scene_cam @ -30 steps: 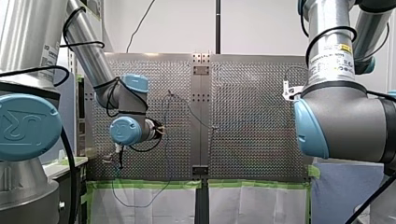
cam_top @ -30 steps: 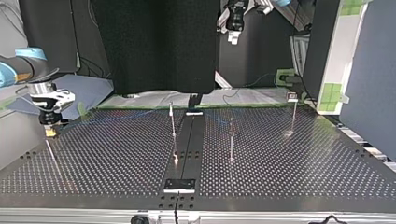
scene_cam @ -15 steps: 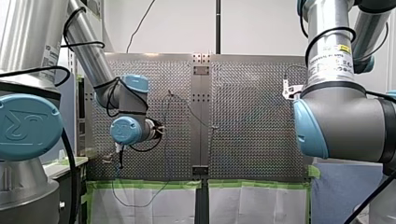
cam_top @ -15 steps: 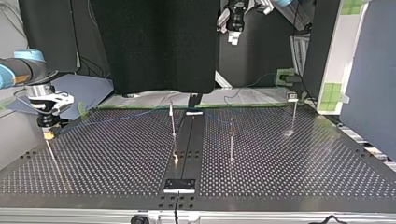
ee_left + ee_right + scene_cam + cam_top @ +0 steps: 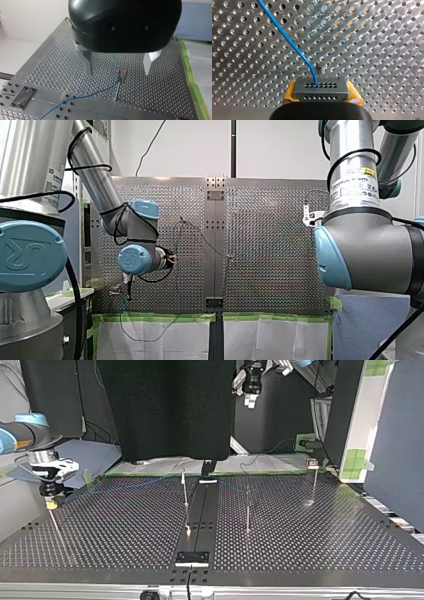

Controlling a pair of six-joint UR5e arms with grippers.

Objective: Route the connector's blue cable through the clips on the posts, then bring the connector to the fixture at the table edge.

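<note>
Barely shifted, my right claw [image 5: 321, 94] pinches 1 connector [image 5: 321, 86] trailing 1 blue cable [image 5: 289, 41]; my left claw [image 5: 119, 72] hangs spread, 1 post [image 5: 118, 88] ahead.

L end effector [image 5: 119, 74] spread wide, high up; R end effector [image 5: 321, 93] clamped on connector [image 5: 320, 86], low.

only a ur logo reads, on the near blue joint cap [image 5: 27, 256].

My right claw [image 5: 321, 97] (yellow pads) clamps the grey connector [image 5: 320, 88]; its blue cable [image 5: 287, 37] arcs over the perforated table [image 5: 377, 50].
</note>
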